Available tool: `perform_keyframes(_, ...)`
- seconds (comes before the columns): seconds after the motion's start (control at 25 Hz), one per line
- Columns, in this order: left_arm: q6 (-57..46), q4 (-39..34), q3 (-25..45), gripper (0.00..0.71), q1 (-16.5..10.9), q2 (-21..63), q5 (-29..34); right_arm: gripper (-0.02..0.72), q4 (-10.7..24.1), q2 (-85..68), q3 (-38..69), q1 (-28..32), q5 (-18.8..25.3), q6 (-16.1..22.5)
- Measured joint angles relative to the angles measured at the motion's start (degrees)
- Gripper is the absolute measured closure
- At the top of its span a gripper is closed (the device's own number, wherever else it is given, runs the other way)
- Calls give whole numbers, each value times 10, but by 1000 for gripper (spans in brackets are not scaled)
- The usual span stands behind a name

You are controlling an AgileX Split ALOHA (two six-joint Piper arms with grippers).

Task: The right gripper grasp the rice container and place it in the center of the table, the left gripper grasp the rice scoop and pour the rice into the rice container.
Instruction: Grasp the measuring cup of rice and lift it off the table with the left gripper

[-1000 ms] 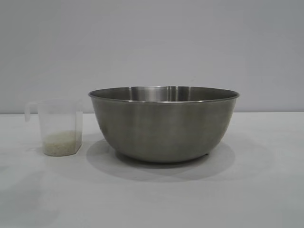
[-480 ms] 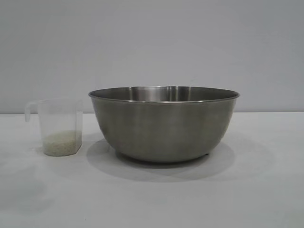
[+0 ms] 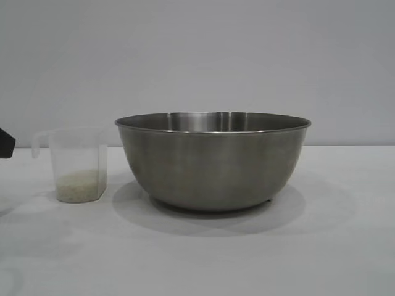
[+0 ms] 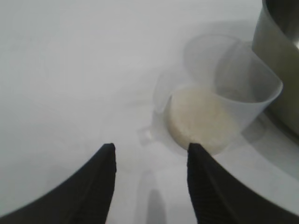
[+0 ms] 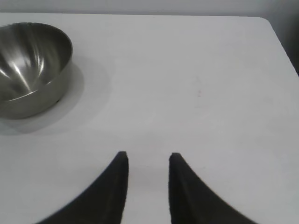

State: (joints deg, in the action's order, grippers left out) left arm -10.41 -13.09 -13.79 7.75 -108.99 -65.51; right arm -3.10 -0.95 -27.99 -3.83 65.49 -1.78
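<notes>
My left gripper (image 4: 149, 161), half open and empty, hovers near the clear rice scoop (image 3: 76, 163), left of the steel bowl (image 3: 213, 160) on the bench (image 3: 197, 253). I should straddle its handle squarely before closing.

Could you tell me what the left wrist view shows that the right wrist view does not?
Only the left wrist view shows the scoop with rice in its bottom, and the left end effector, open, with nothing between its fingers, short of the scoop's handle. Only the right wrist view shows the right end effector, open and empty over bare table, away from the bowl, and the bowl's empty inside. Both show the bowl and the white table.
</notes>
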Motion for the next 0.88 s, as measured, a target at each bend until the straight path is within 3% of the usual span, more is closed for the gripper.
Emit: perform_keyframes(0.88, 0, -24, -55, 362, 0, -31, 0, 488, 0, 0, 0, 0, 0, 0)
